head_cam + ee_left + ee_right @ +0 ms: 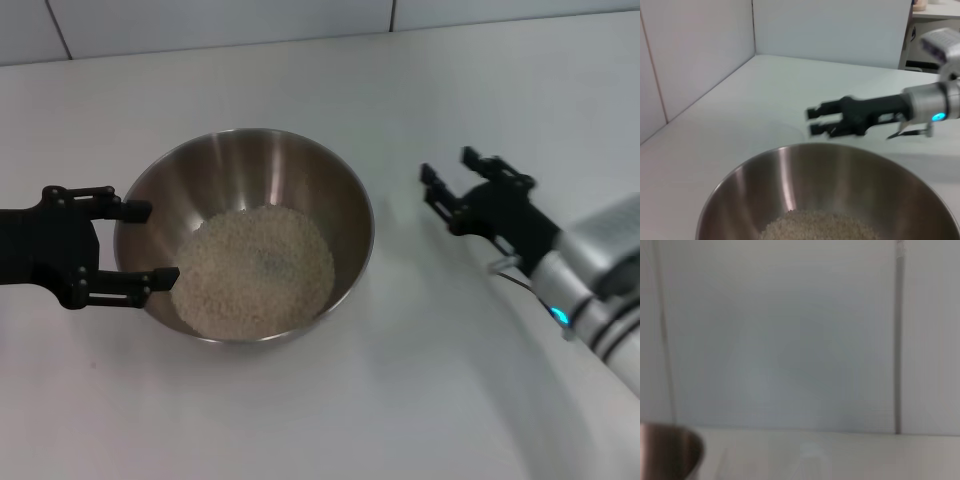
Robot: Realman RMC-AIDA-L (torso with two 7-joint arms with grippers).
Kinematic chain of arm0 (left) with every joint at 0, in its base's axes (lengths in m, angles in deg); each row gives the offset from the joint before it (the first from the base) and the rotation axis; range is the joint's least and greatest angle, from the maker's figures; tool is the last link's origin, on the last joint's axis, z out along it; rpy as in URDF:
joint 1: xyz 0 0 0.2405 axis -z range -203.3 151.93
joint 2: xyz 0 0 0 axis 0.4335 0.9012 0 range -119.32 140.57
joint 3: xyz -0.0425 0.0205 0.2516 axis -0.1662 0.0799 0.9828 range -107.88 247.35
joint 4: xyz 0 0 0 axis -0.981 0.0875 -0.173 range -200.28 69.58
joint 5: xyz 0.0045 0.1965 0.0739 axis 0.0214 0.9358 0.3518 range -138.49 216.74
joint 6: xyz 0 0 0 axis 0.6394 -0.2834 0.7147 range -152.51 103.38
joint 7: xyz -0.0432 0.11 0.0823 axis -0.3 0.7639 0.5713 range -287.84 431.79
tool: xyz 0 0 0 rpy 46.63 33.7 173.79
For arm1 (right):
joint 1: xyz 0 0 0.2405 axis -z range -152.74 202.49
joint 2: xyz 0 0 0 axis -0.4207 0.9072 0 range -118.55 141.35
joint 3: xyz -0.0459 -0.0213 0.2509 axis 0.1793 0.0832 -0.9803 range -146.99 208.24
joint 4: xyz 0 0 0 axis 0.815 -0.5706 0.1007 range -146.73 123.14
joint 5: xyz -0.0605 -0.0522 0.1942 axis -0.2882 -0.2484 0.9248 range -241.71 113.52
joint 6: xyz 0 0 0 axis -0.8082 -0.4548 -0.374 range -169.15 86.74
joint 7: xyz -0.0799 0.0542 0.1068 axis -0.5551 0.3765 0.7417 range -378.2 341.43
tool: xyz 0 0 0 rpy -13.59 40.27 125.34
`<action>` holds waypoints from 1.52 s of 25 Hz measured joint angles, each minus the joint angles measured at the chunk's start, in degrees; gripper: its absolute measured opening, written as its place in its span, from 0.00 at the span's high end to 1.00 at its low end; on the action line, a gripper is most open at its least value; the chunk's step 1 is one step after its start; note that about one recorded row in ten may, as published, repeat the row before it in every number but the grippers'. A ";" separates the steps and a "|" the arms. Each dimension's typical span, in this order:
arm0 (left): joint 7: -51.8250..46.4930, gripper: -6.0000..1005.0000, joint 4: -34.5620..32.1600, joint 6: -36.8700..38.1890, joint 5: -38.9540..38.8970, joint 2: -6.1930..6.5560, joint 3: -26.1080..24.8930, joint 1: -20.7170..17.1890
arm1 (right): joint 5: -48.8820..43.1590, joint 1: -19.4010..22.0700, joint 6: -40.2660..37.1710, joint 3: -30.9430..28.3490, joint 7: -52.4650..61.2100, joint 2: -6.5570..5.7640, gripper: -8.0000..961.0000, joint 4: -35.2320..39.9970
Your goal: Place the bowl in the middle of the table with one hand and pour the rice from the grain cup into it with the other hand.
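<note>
White surface (420,400) spreads below, meeting a tiled wall (200,25) at the far edge. Mid-surface sits the bowl (330,185), rice (255,270) inside. Left gripper (150,242) has its jaws apart over the bowl's left rim. Right gripper (447,178), jaws apart and empty, hangs right of the bowl.

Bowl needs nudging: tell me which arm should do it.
Left. The left gripper is open, its fingers over the rim of the bowl, which holds the rice. The right gripper hangs apart, empty.
</note>
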 joint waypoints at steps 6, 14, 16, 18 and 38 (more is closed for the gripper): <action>0.02 0.18 0.00 -0.02 0.01 -0.02 0.00 -0.30 | 0.30 8.58 -29.49 -5.00 11.38 -0.13 0.34 4.77; 0.14 0.18 0.10 -0.32 -0.01 -0.09 0.02 -0.10 | -18.77 -11.13 -46.72 7.31 41.44 -9.25 0.13 28.33; 0.15 0.18 0.43 -0.40 -0.01 -0.09 0.06 0.22 | -20.49 -16.65 -46.87 14.94 46.17 -7.86 0.13 37.90; 0.16 0.18 0.64 -0.43 -0.02 -0.09 0.08 0.51 | -20.60 -20.21 -47.26 22.39 49.14 -4.16 0.14 48.58; -0.54 0.18 0.28 -0.48 0.22 -0.01 0.60 0.93 | -4.73 -18.29 -39.63 70.20 74.42 0.53 0.14 72.00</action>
